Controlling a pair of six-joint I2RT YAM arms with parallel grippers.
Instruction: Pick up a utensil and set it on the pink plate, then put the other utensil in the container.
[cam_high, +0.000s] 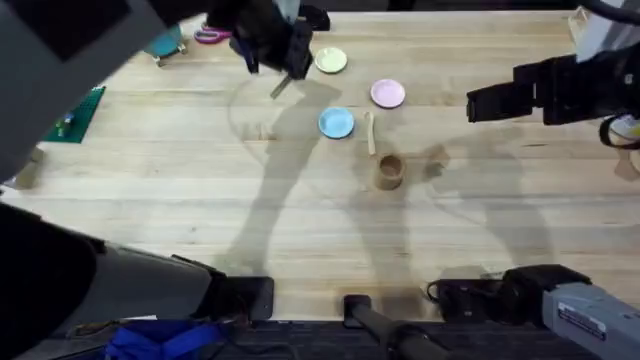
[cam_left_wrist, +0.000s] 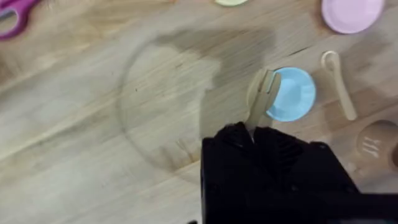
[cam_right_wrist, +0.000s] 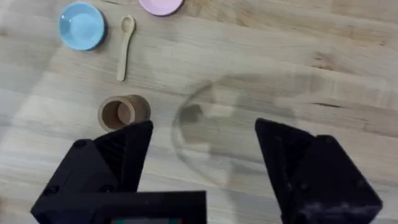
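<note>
My left gripper (cam_high: 285, 68) hangs above the table's far middle, shut on the pale wooden fork (cam_high: 281, 86), the utensil. In the left wrist view the fork (cam_left_wrist: 261, 93) sticks out from the gripper (cam_left_wrist: 249, 130), tines forward, in the air. The pink plate (cam_high: 388, 94) (cam_left_wrist: 352, 14) lies bare to the right of it. The wooden spoon (cam_high: 370, 132) (cam_right_wrist: 124, 46) lies flat between the blue plate and the tan container (cam_high: 390, 172) (cam_right_wrist: 123, 112), which stands upright. My right gripper (cam_high: 482, 100) (cam_right_wrist: 205, 149) hovers open to the right of the container, holding nothing.
A blue plate (cam_high: 336, 123) lies left of the spoon and a pale yellow plate (cam_high: 331, 61) sits farther back. Pink-handled scissors (cam_high: 210, 36) and a teal object (cam_high: 165, 45) lie at the far left. A green board (cam_high: 75, 113) rests by the left edge.
</note>
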